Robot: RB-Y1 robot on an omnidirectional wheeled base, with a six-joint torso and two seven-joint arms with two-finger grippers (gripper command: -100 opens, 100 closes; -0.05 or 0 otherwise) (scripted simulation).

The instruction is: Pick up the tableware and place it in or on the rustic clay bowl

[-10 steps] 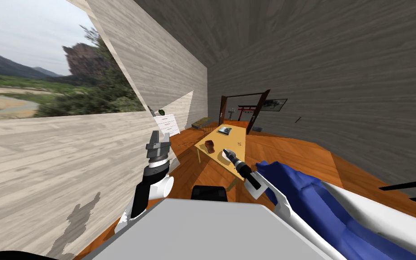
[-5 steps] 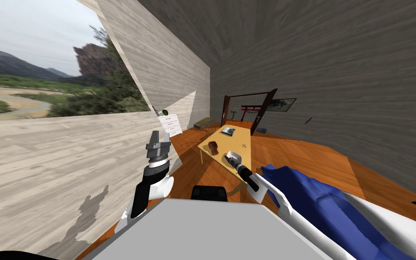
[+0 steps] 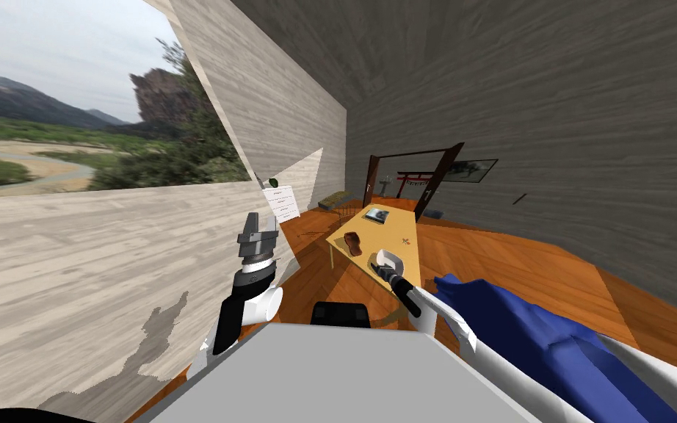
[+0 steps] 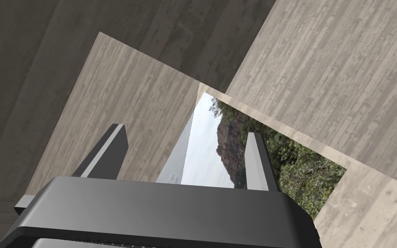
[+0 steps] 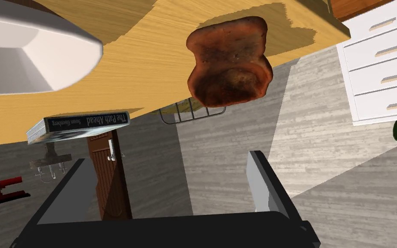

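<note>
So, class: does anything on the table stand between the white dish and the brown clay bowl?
Nothing visible does. Bare yellow tabletop lies between the white dish and the brown clay bowl; the book sits farther along it, off that path.
</note>
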